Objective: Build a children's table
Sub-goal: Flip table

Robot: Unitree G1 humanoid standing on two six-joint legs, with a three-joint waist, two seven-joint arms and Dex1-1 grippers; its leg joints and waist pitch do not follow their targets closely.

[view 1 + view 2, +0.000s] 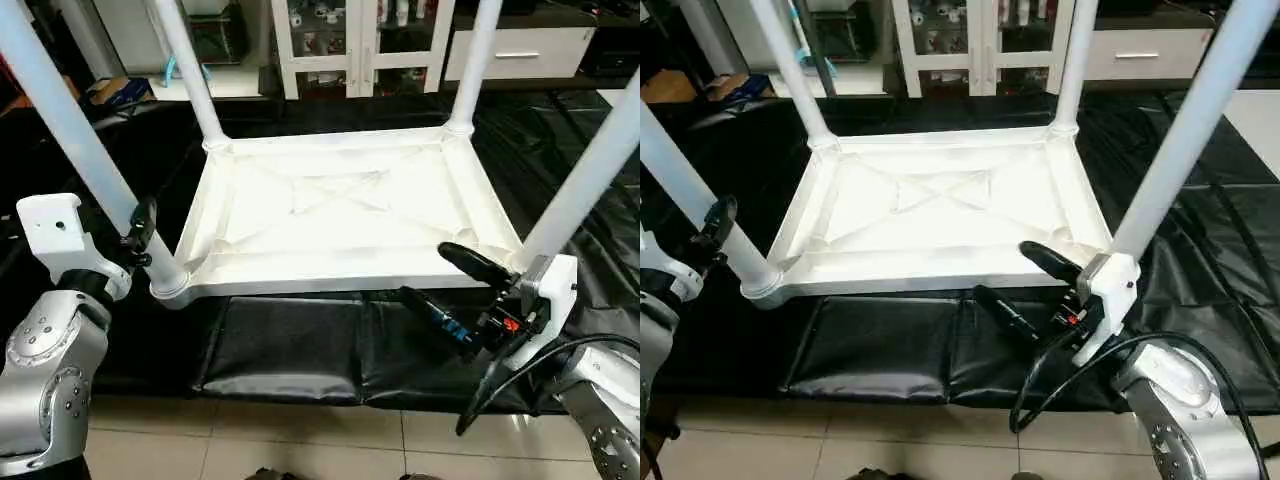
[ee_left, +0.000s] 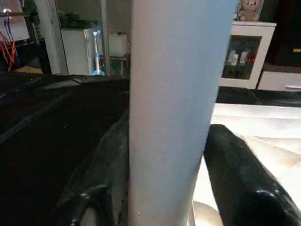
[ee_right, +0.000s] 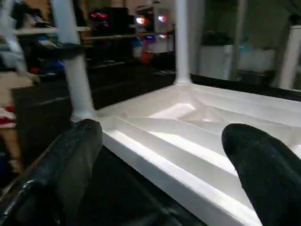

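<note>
1. Tabletop [image 1: 340, 215], white and rectangular, lies upside down on black padded mats [image 1: 300, 345], X-ribbed underside facing up
2. Four white tube legs stand up from its round corner sockets: near-left leg [image 1: 75, 140], far-left leg [image 1: 190, 75], far-right leg [image 1: 475, 65], near-right leg [image 1: 590, 170]
3. Left gripper [image 1: 140, 235] straddles the near-left leg just above its socket, one black finger [image 2: 244, 183] on each side; whether they press the tube cannot be told
4. Right gripper [image 1: 445, 280] hovers at the near-right corner, jaws spread wide and holding nothing, one finger [image 3: 268, 169] above the rim, the other in front of it
</note>
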